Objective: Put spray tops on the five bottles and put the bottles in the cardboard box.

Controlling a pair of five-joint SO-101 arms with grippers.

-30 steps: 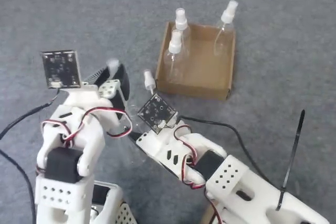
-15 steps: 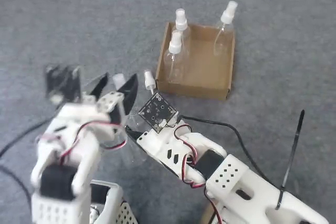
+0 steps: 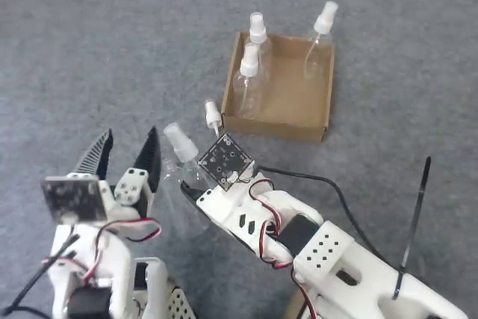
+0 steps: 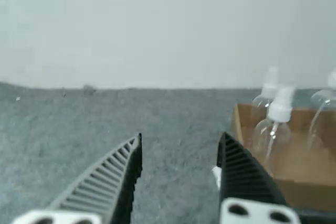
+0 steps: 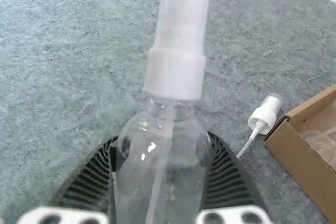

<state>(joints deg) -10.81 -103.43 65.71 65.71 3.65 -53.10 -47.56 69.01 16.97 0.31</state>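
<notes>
My right gripper [image 5: 163,144] is shut on a clear bottle [image 5: 160,166] that carries a white spray top [image 5: 176,51]. In the high view this bottle [image 3: 183,184] leans just in front of the right wrist, its cap [image 3: 179,142] pointing up and left. My left gripper [image 3: 128,140] stands open and empty to the left of the bottle, apart from it; its wrist view shows the open left gripper [image 4: 181,140] over bare carpet. The cardboard box [image 3: 272,126] at the back holds three capped bottles [image 3: 250,72]. A loose spray top [image 3: 213,116] lies beside the box's near left corner.
The floor is grey carpet [image 3: 89,57]. A black cable [image 3: 328,184] runs from the right arm, and a black strap [image 3: 418,207] sticks up at the right. Open carpet lies to the left of the box and behind the left gripper.
My left gripper has drawn back toward the near edge, away from the bottle's top, and stands open. The bottle's spray top now shows uncovered. The right arm has held still.
</notes>
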